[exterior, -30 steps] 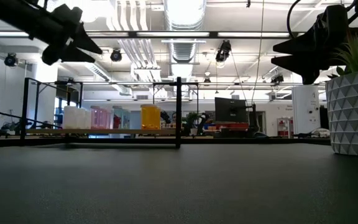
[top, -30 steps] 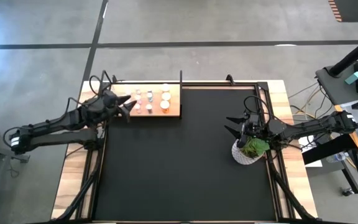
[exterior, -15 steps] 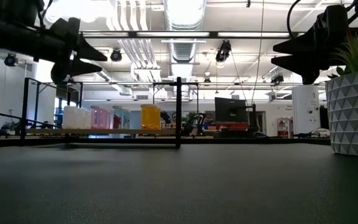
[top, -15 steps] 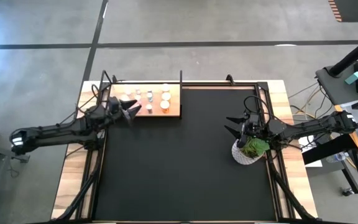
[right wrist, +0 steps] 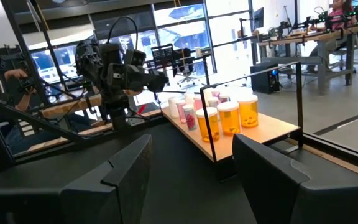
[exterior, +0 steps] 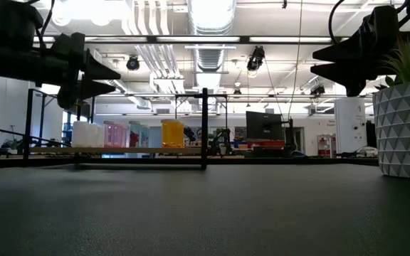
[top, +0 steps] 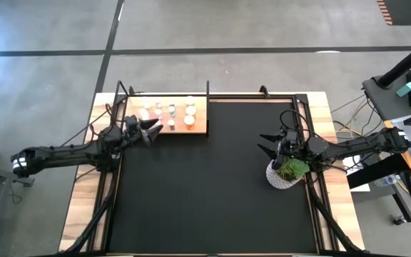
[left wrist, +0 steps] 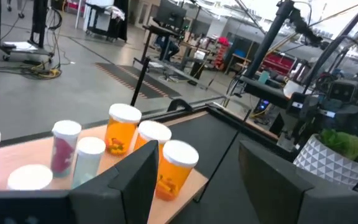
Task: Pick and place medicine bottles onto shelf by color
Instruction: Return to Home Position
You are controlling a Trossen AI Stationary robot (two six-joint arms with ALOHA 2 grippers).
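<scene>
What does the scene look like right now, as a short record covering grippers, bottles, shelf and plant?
left gripper: open, empty, raised at the shelf's edge
right gripper: open, empty, raised beside the plant pot
medicine bottles: upright on the shelf
orange bottles: grouped at the shelf end toward the right arm
shelf: far left corner of the black mat
</scene>
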